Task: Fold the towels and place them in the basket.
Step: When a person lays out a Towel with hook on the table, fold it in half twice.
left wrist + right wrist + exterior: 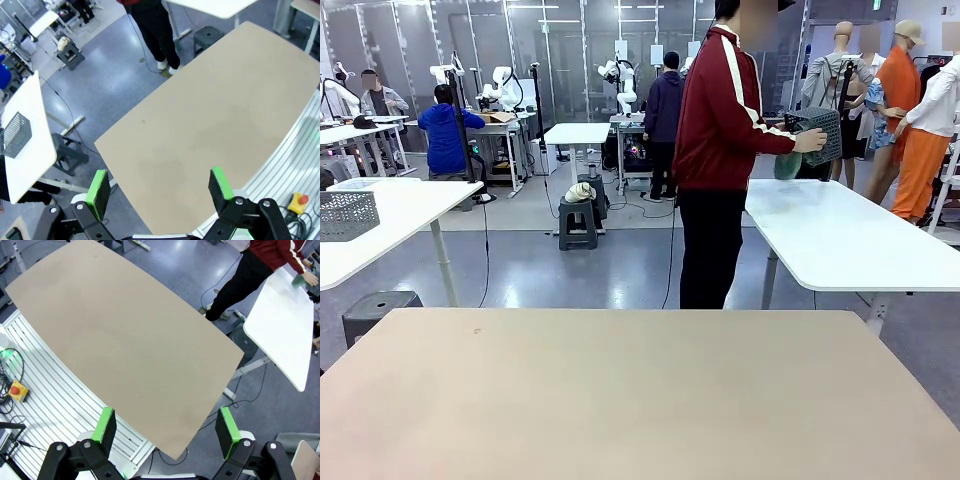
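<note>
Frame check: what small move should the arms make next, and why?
Probably just wait in place. The left gripper and right gripper hang open above the tan table, while the person stands turned to the white side table, holding the basket and what looks like a green towel there, likely beyond reach.

A beige counter point(640, 400) spans the foreground. Beyond it lies glossy grey floor point(620, 275), with a left table point(400, 210) and a right table point(850, 240), both white. A dark stool point(578, 225) stands mid-room, and glass partitions point(570, 60) line the back.
</note>
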Motion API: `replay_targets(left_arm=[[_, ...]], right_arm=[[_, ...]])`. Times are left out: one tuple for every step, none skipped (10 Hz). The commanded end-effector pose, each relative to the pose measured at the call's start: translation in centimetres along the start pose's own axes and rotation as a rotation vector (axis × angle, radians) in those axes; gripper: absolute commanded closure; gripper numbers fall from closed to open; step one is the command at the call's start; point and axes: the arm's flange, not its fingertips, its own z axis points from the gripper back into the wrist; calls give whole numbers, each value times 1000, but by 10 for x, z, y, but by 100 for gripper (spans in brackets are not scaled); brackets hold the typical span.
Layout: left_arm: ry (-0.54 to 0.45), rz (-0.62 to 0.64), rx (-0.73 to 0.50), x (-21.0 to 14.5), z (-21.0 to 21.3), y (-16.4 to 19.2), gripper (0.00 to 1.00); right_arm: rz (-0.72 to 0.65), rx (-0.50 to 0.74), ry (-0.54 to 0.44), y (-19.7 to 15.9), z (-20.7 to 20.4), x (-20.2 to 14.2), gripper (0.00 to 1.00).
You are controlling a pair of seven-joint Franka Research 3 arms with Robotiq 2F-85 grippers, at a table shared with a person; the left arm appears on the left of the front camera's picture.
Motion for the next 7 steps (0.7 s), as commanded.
replay_targets(left_arm=[[19,-52,4,11,11,9,0],[32,-65,-6,13,15,11,0],[46,-81,-24,16,17,12,0],[54,-92,-34,18,17,12,0],[59,-106,-47,20,17,9,0],[63,-120,-58,21,15,4,0],[68,-134,-68,23,13,-2,0]], right_arm=[[1,-6,-9,3,6,-2,0],[1,-6,-9,3,6,-2,0],[1,-6,-9,3,6,-2,0],[1,-6,-9,3,6,-2,0],[1,-6,-9,3,6,-2,0],[1,-6,-9,3,6,-2,0],[1,-6,-9,3,6,-2,0]])
